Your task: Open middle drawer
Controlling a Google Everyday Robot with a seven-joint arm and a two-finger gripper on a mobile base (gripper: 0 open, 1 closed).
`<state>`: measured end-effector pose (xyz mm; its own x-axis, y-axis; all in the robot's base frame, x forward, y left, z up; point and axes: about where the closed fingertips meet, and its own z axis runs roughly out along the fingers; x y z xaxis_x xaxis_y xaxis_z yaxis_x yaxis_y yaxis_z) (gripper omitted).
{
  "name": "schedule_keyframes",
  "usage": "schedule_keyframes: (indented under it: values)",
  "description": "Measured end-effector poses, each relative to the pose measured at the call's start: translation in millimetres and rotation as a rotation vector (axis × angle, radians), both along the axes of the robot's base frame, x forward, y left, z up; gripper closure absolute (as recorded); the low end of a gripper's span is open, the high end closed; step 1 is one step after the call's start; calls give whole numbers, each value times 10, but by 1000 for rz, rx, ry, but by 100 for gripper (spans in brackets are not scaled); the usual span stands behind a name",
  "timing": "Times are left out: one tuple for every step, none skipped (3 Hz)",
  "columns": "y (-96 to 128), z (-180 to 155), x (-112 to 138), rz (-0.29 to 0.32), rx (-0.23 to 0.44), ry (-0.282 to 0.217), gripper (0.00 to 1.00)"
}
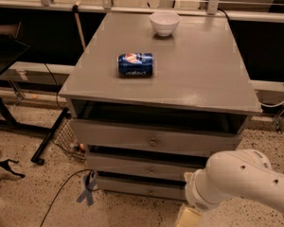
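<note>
Where the white arm meets the bottom edge, the end effector hangs low before the cabinet; its state cannot be told. Second beneath the counter, the middle drawer sits up-left of it.

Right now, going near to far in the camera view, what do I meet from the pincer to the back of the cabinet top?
First the pincer at the bottom edge, low in front of the cabinet → middle drawer → can lying on the top → bowl near the far edge.
</note>
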<state>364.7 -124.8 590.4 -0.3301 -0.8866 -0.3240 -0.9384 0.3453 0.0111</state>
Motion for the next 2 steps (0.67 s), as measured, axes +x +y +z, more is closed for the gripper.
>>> schedule_keyframes:
  values:
    - [79, -640, 427, -39, 44, -88, 0]
    - [76, -637, 415, -38, 43, -84, 0]
